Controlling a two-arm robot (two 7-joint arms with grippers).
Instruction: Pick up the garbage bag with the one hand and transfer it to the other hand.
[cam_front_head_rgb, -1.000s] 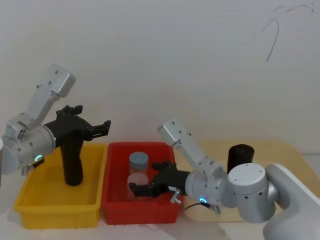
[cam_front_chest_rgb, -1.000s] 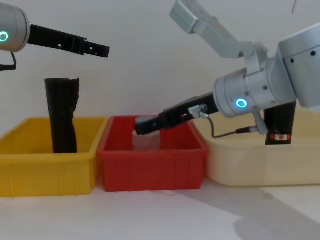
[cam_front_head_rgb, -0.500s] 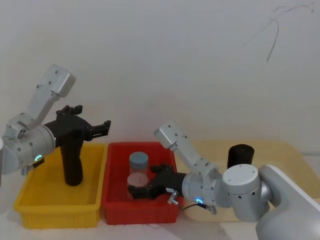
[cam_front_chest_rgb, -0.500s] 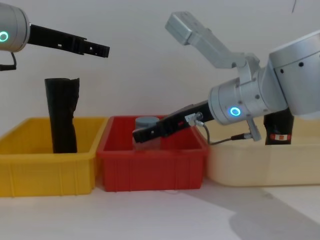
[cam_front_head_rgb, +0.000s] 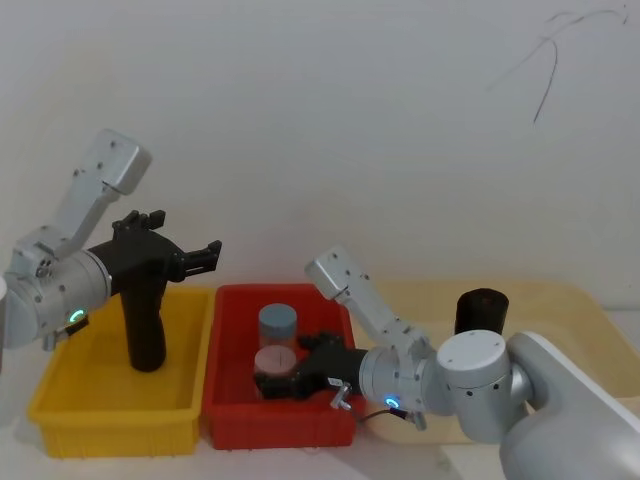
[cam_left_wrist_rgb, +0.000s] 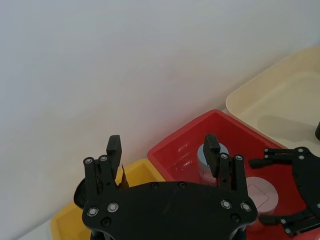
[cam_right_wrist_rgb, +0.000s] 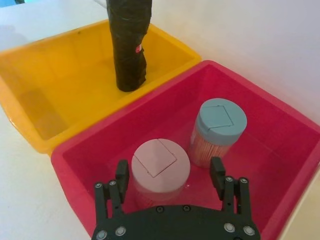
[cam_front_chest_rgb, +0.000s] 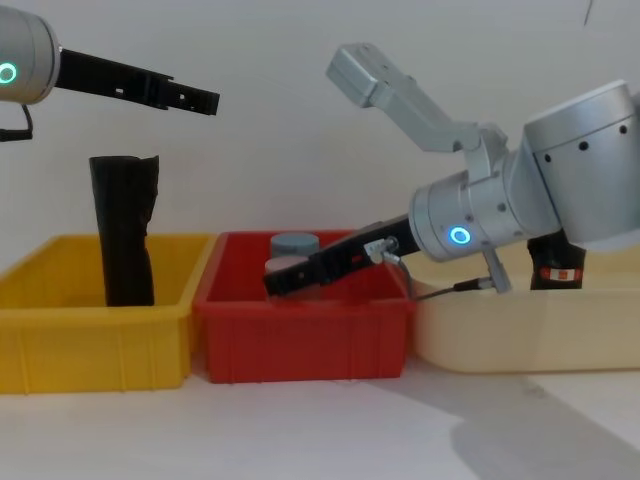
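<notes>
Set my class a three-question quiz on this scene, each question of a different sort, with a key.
1. True or false: the left gripper is open.
2. Which is nearest the right gripper? A pink lid; B green lid; C orange lid.
3. Fill in: the garbage bag stands in the ____ tray.
Key: 1 true; 2 A; 3 yellow.
</notes>
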